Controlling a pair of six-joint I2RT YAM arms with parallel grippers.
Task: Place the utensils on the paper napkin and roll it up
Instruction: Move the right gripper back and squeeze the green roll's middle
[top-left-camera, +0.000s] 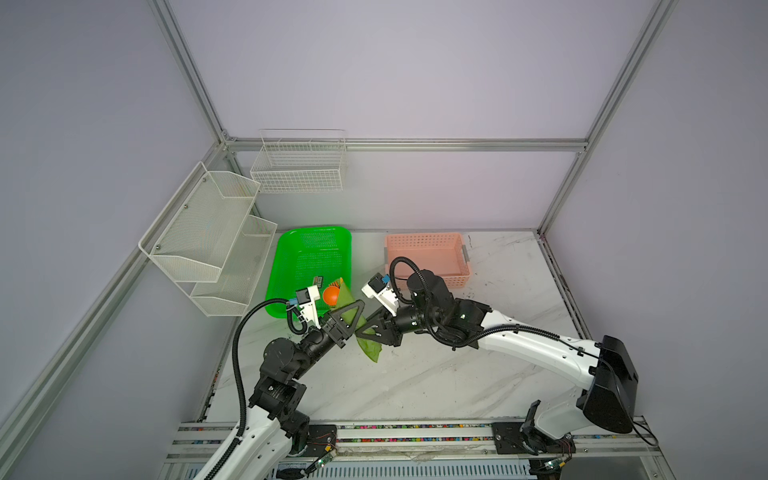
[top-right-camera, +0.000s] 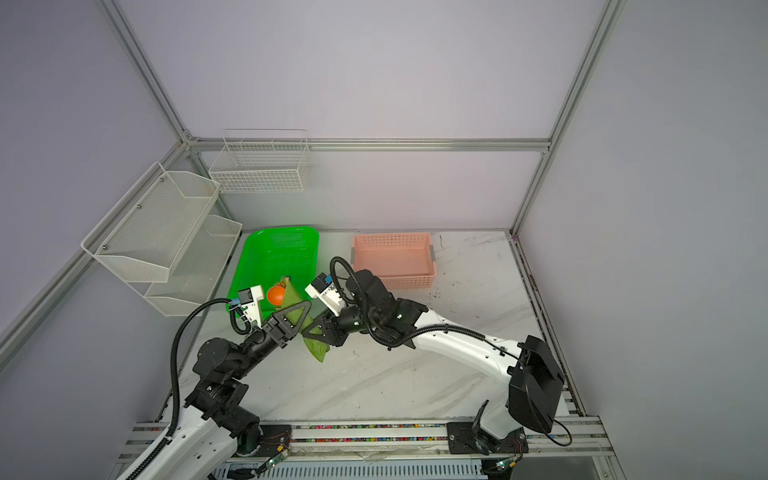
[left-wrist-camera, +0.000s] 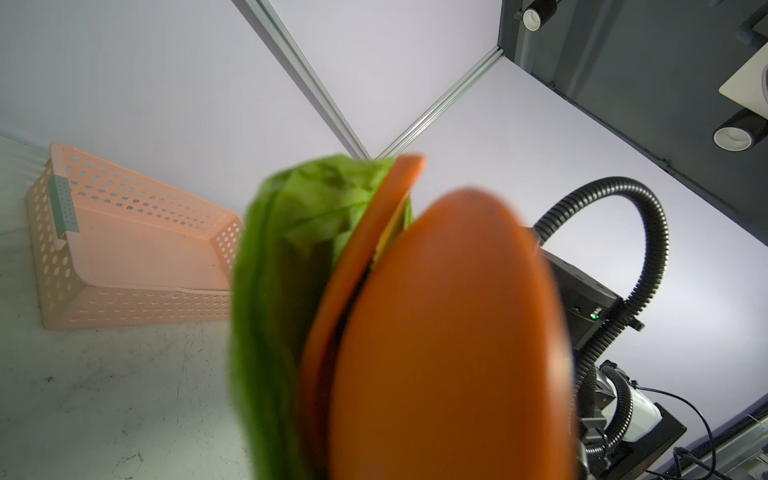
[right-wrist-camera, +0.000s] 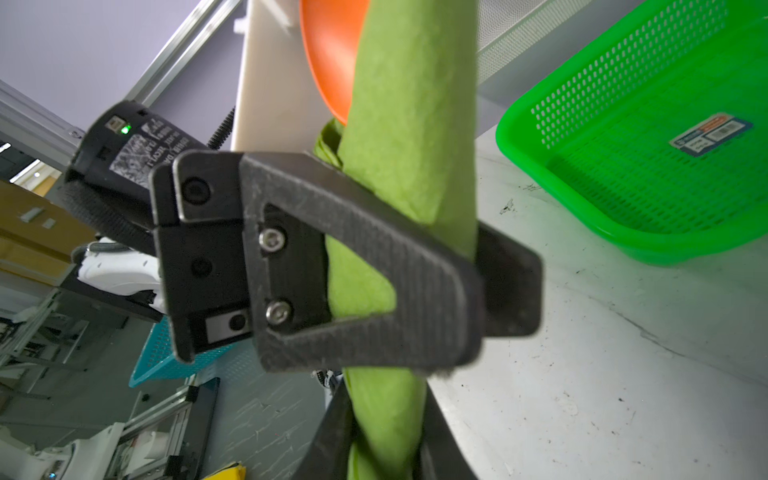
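Spanning both top views, the marble table (top-left-camera: 415, 386) carries the whole setup. A white 2-tier mesh shelf (top-left-camera: 208, 245) hangs on the left wall & a wire basket (top-left-camera: 299, 166) on the back wall. A neon-green tray (top-left-camera: 309, 249) sits at the table's far left, w/ a sticker (right-wrist-camera: 710, 133) on its floor. A pink basket (top-left-camera: 428, 253) sits to its right, apart from it.

The left gripper (top-left-camera: 358, 308) & right gripper (top-left-camera: 360, 330) meet mid-air just in front of the tray's near right corner, tips close together. Btwn them is the paper napkin (top-left-camera: 371, 348), rolled into a tube and lifted off the table. It's tilted, top end leaning toward the tray, bottom end hanging toward the front.

The left gripper is clamped across the roll's middle, one finger each side, as the right wrist view shows. The right gripper is lower down. Its fingers (right-wrist-camera: 328, 440) are closing in on both sides of the roll, not yet shut round it.

The utensils are inside the roll, mostly hidden. The orange spoon (top-left-camera: 331, 295) pokes its bowl out the top end, over the tray's edge. In the left wrist view it sits close up & blurred, w/ a 2nd thin orange piece (left-wrist-camera: 374, 232) beside it against the green paper. Fork or knife, can't tell.
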